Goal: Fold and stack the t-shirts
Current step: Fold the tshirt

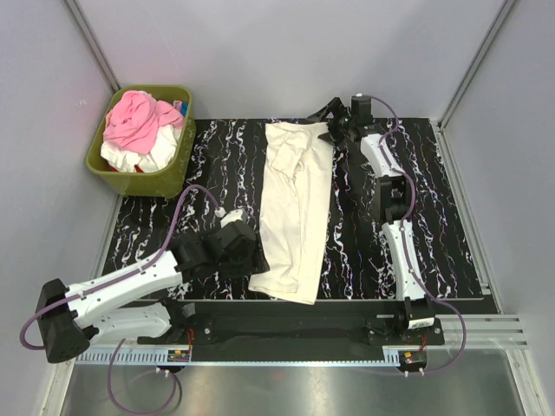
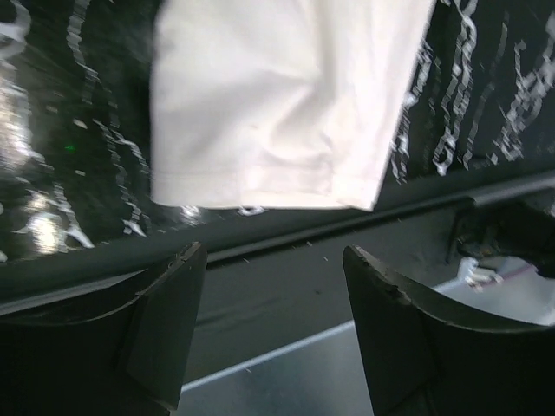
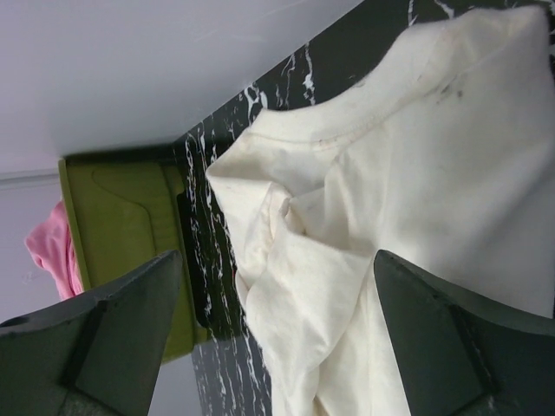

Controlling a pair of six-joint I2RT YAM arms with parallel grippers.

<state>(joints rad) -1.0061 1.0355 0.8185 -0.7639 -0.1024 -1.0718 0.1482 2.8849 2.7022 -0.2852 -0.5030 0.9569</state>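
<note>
One cream t-shirt (image 1: pixel 295 208) lies on the bench (image 1: pixel 434 225), already narrowed into a long strip whose axis runs from the near edge straight out to the far edge. The coming fold, as I judge it, turns on that axis: hem end near, collar end far, with one arm posted at each.

The left fingers (image 1: pixel 245 251) stand apart with nothing between them, just beside the hem's left corner. In the left wrist view the hem lies ahead of the gap and a little beyond the bench edge. The right fingers (image 1: pixel 334 121) are spread wide and empty at the far end, beside the collar and rumpled sleeve, which fill the gap in the right wrist view.

So the left arm is nearer the hem and the right nearer the collar (a crosswise fold would bring one end over the other). A pink shirt (image 1: pixel 139 121) and a white shirt (image 1: pixel 143 158) wait heaped in the basket (image 1: pixel 165 178), well apart at the far left.
</note>
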